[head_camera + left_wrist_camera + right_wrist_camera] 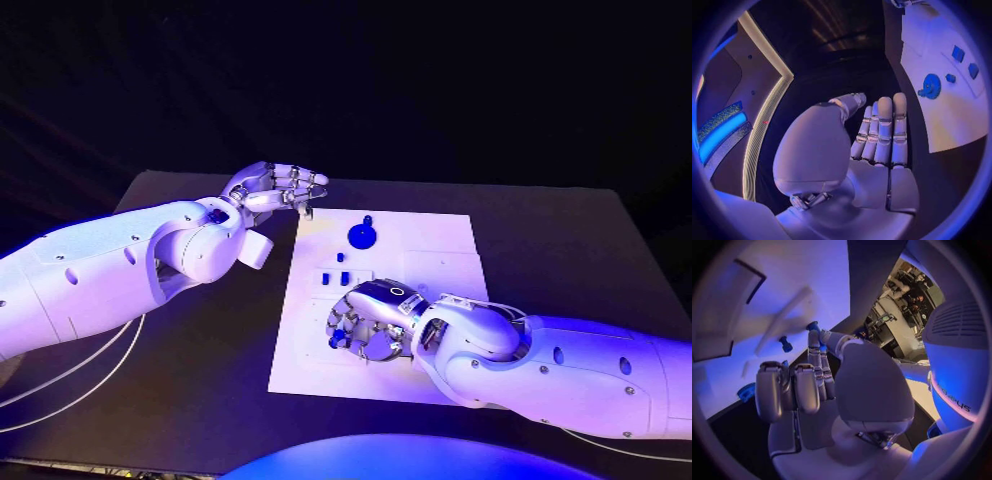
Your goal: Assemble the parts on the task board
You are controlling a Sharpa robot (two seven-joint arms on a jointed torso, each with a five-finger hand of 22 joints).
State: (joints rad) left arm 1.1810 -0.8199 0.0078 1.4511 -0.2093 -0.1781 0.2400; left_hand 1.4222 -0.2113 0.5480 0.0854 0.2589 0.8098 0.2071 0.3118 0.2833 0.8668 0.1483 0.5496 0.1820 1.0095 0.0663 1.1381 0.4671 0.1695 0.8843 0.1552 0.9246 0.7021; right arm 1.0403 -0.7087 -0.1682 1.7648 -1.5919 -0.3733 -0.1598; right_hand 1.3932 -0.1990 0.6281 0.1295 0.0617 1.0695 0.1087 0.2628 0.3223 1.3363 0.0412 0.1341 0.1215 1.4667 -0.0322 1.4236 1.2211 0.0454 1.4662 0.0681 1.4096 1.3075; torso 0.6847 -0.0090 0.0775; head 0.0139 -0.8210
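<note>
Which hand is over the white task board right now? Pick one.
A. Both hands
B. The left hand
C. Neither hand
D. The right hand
D: the right hand sits over the task board near its lower part, while the left hand is raised beyond the board's far left corner, over the black table.

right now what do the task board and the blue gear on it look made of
Task board: looks like smooth matt white plastic or coated sheet, flat with shallow recesses, no glare. Blue gear: likely moulded or printed plastic, uniform blue, toothed rim in the left wrist view; can't confirm.
</note>
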